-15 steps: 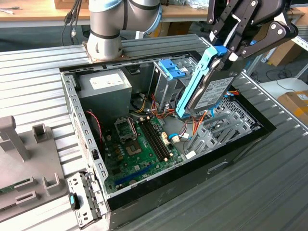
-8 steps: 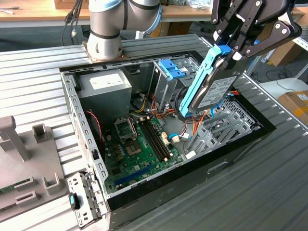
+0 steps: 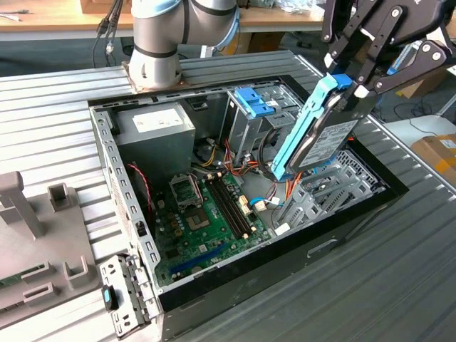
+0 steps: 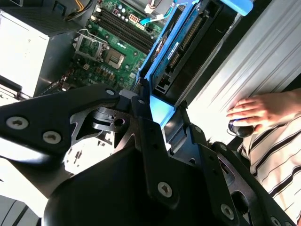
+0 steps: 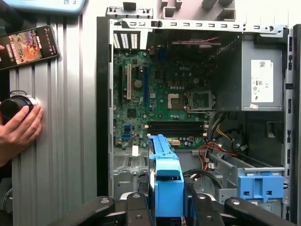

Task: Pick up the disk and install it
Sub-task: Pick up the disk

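In the exterior view, the power supply (image 3: pixel 155 128) sits at ten o'clock in the open case (image 3: pixel 249 267), with the motherboard (image 3: pixel 206 214) mid-floor. At two o'clock the gripper (image 3: pixel 347 89), jaws clamped on the upper end of the disk (image 3: pixel 320 139), holds it tilted above the metal bay (image 3: pixel 324 196). Doing this step well likely means squaring the blue rails to the bay and staying clear of the cables (image 3: pixel 283 191).

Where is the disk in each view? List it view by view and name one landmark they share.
Exterior view: the disk hangs tilted in the gripper, over the case end at the exterior view's right.
Second wrist view: the disk is edge-on, just beyond the gripper.
First wrist view: the disk shows its blue rail, edge-on.
Shared landmark: the motherboard.
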Action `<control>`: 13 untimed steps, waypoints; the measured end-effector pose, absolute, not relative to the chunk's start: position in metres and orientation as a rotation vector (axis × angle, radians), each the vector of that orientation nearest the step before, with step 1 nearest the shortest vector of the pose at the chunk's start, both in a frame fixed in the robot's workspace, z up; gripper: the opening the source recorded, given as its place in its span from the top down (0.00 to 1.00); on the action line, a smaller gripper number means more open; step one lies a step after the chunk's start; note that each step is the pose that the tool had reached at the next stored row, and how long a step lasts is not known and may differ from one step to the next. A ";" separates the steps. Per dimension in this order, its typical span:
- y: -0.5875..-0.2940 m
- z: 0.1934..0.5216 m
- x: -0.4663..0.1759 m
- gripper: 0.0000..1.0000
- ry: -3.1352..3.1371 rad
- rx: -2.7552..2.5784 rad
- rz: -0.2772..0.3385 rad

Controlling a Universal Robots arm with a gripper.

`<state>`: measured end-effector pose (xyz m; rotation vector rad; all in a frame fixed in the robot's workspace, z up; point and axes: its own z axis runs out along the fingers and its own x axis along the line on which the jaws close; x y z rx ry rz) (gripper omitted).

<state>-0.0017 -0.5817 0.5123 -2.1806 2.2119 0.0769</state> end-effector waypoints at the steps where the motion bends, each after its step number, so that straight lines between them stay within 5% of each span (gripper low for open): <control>1: -0.583 0.512 -0.002 0.63 2.212 -2.181 0.077; 13: -0.585 0.512 0.034 0.63 2.212 -2.181 0.077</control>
